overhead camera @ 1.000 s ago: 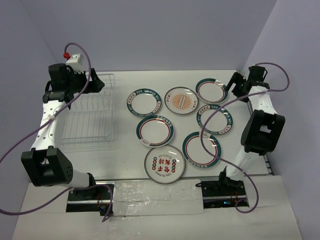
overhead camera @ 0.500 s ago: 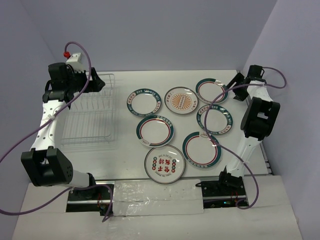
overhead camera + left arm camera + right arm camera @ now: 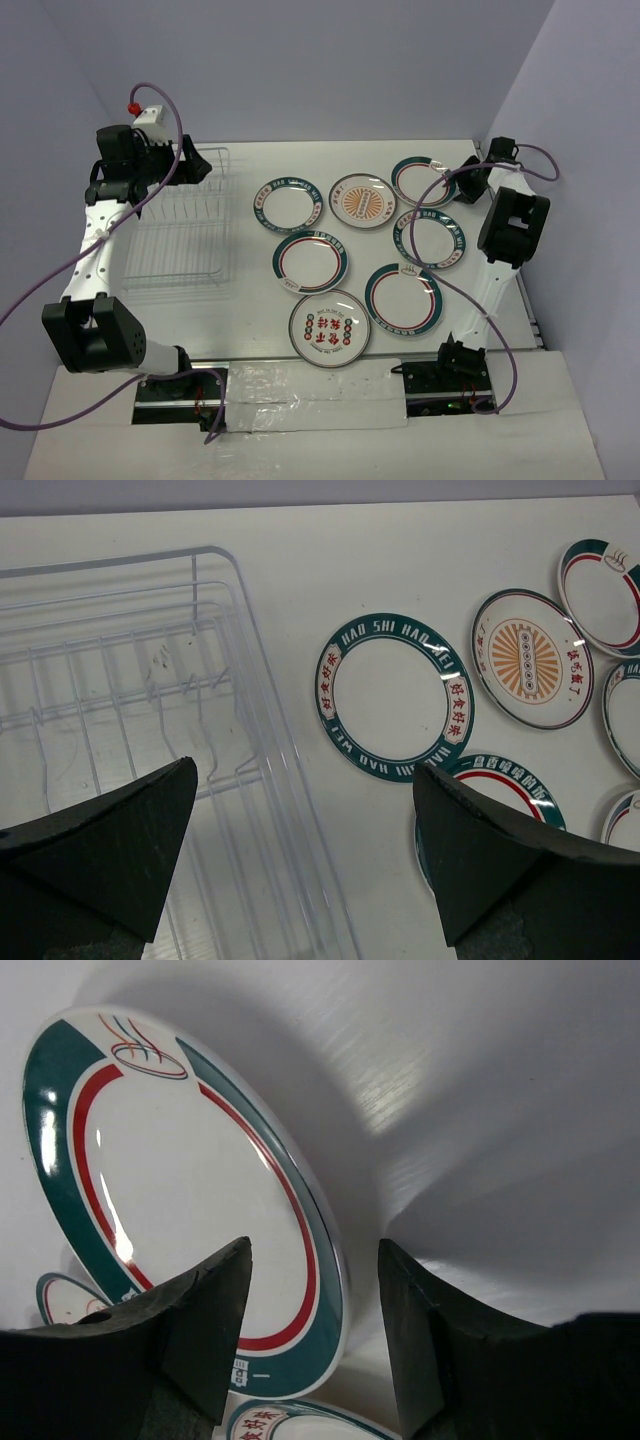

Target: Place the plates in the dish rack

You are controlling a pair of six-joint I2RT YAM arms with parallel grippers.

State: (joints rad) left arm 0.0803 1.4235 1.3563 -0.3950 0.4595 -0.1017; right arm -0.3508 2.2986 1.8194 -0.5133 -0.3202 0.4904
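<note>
Seven plates lie flat on the table: a green-lettered one (image 3: 288, 204), the orange sunburst one (image 3: 361, 201), the red-character one (image 3: 328, 328) and several with green rims. The wire dish rack (image 3: 180, 225) stands at the left and holds no plates. My right gripper (image 3: 462, 187) is open, low at the right rim of the far right plate (image 3: 420, 182). In the right wrist view the gripper (image 3: 315, 1260) straddles that plate's rim (image 3: 190, 1190), one finger over the plate, one over the table. My left gripper (image 3: 203, 165) is open and empty above the rack's far right corner.
The left wrist view shows the left gripper (image 3: 305, 780) over the rack's right edge (image 3: 250, 660), with the green-lettered plate (image 3: 395, 695) and the sunburst plate (image 3: 530, 658) to its right. Walls close in the table at the back and both sides. Purple cables hang from both arms.
My right arm has folded down and its gripper has dropped toward the far right plate's right rim. The left arm, the plates and the rack have not moved.
</note>
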